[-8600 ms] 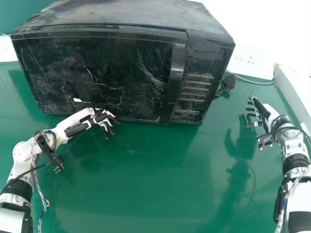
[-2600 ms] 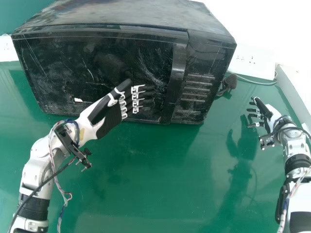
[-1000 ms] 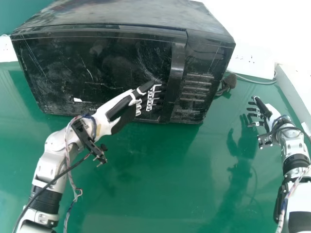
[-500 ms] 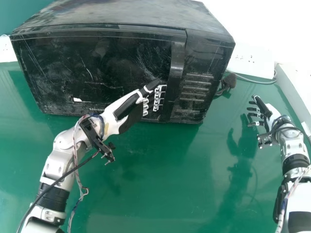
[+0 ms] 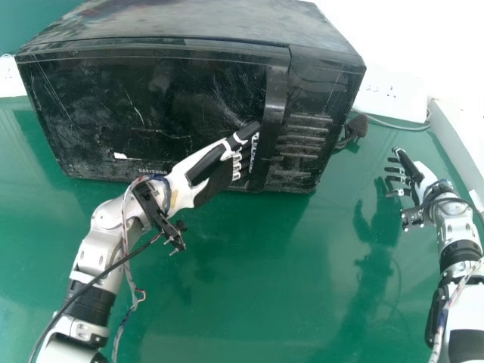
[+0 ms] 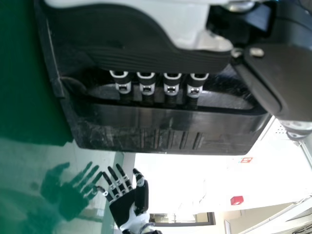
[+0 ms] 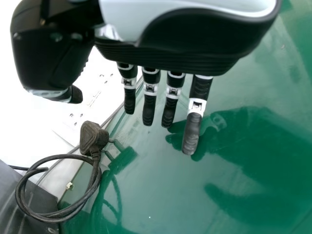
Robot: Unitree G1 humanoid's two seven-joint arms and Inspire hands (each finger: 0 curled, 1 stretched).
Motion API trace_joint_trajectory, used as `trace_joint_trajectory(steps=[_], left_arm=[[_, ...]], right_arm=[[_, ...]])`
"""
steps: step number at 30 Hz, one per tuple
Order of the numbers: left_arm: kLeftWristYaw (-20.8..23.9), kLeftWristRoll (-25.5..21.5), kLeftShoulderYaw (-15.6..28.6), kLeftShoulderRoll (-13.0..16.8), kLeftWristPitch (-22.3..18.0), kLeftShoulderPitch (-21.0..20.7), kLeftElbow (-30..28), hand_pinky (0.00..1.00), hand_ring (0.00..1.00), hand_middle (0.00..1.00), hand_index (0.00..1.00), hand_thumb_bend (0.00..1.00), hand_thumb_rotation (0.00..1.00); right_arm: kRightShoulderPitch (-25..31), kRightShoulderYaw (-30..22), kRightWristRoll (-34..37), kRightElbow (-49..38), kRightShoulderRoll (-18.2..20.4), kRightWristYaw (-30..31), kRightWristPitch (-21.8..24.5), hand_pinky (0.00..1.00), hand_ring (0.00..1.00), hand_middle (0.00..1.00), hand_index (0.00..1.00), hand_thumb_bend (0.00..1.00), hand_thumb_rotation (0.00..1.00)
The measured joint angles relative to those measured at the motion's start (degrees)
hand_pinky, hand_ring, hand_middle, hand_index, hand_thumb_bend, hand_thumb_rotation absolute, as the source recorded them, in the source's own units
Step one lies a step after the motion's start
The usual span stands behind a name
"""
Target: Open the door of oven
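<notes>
The black oven (image 5: pixel 98 91) has its door closed in the head view, with a vertical handle (image 5: pixel 274 113) right of the door's middle. My left hand (image 5: pixel 215 180) lies low before the door, its thumb tip close to the handle's left edge. In the left wrist view, the fingers of my left hand (image 6: pixel 141 56) point into the recess beside the handle (image 6: pixel 165 117); their tips are hidden behind its edge, and they look extended, not curled round it. My right hand (image 5: pixel 414 175) rests apart from the oven, fingers extended; in the right wrist view, my right hand (image 7: pixel 190 41) holds nothing.
A black plug (image 7: pixel 92 138) with a coiled cable lies on the green table (image 5: pixel 265 280) beside the oven's right side. A white panel (image 5: pixel 392 94) stands behind it, and a pale ledge (image 5: pixel 461 147) runs along the right edge.
My left hand has come up from the oven's lower edge and moved right across the door, so that its fingers now reach the handle. The right hand and the door look unchanged.
</notes>
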Motion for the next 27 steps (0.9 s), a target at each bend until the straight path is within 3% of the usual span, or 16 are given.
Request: trace_joint_trajectory(steps=[9, 12, 16, 20, 26, 27], left_arm=[[-0.07, 0.09, -0.11, -0.47, -0.49, -2.39, 3.41, 0.81, 0.92, 0.95, 0.94, 0.97, 0.71], [-1.42, 0.01, -0.09, -0.58, -0.48, -3.39, 5.37, 0.78, 0.90, 0.93, 0.95, 0.98, 0.70], [-2.93, -0.01, -0.05, -0.68, -0.68, -4.37, 7.54, 0.76, 0.88, 0.91, 0.94, 0.96, 0.70], [-3.62, -0.02, 0.08, -0.73, -1.32, -5.08, 9.46, 0.73, 0.86, 0.89, 0.94, 1.00, 0.69], [-3.95, 0.03, 0.09, -0.67, -2.21, -5.78, 10.82, 0.67, 0.82, 0.85, 0.92, 1.00, 0.70], [-4.08, 0.03, 0.10, -0.63, -2.51, -5.90, 11.20, 0.66, 0.81, 0.85, 0.92, 1.00, 0.70]], right_arm=[[0.00, -0.31, 0.02, 0.00, 0.15, -0.24, 0.00, 0.72, 0.80, 0.85, 0.91, 0.56, 0.49], [0.00, -0.34, 0.01, 0.00, 0.20, -0.46, 0.01, 0.72, 0.79, 0.84, 0.90, 0.56, 0.50], [-0.05, -0.04, -0.13, 0.00, 0.21, -0.61, 0.01, 0.70, 0.77, 0.83, 0.90, 0.57, 0.58], [-0.10, 0.16, -0.16, 0.00, 0.16, -0.61, 0.01, 0.66, 0.76, 0.82, 0.90, 0.54, 0.51], [-0.10, -0.04, -0.05, 0.00, 0.23, -0.91, 0.13, 0.66, 0.78, 0.84, 0.90, 0.53, 0.51], [-0.09, -0.13, -0.02, 0.00, 0.23, -0.90, 0.13, 0.66, 0.77, 0.84, 0.89, 0.53, 0.46]])
